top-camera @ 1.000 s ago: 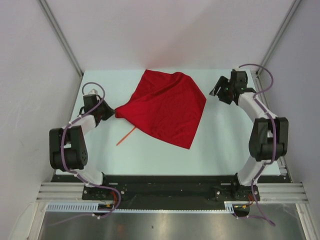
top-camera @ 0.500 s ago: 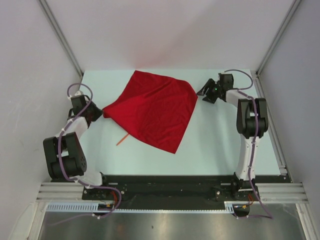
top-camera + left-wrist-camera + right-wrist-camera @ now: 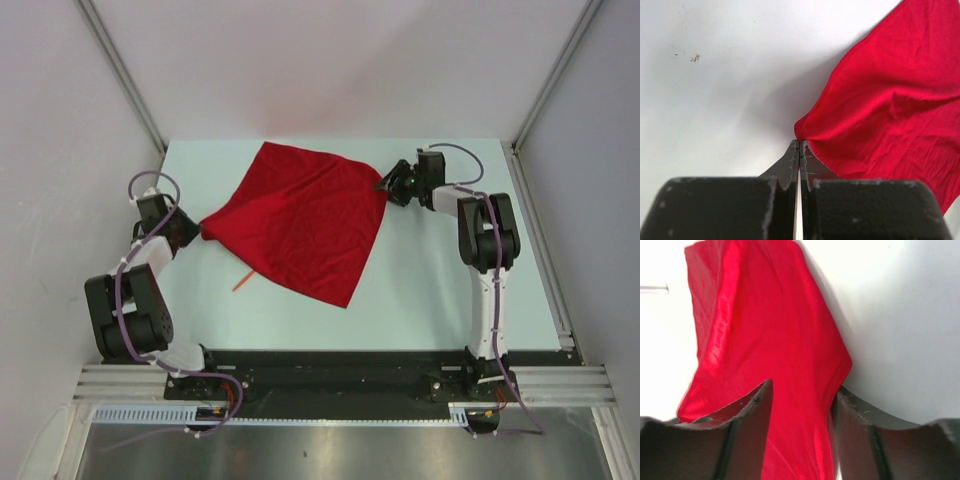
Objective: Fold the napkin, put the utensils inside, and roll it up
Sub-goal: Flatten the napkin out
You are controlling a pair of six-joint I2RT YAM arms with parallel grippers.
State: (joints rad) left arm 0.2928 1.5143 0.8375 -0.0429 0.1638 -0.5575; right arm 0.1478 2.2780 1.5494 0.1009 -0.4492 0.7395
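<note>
The red napkin (image 3: pixel 300 220) lies spread on the white table, partly lifted at its left corner. My left gripper (image 3: pixel 195 228) is shut on that corner, and the left wrist view shows the cloth (image 3: pixel 890 100) pinched at the tips of the left gripper (image 3: pixel 799 142). My right gripper (image 3: pixel 385 185) is at the napkin's right corner. In the right wrist view the right gripper (image 3: pixel 802 387) stands open, with the red cloth (image 3: pixel 755 330) running between its two fingers. The orange utensil (image 3: pixel 243 279) pokes out from under the napkin's lower left edge.
White walls with metal posts (image 3: pixel 120 75) enclose the table on three sides. A raised rail (image 3: pixel 540 250) runs along the right edge of the table. The black base bar (image 3: pixel 330 365) lies along the near edge.
My left gripper has pulled the napkin leftward. The right arm swung left to the napkin's right corner, and its jaws have narrowed around the cloth.
</note>
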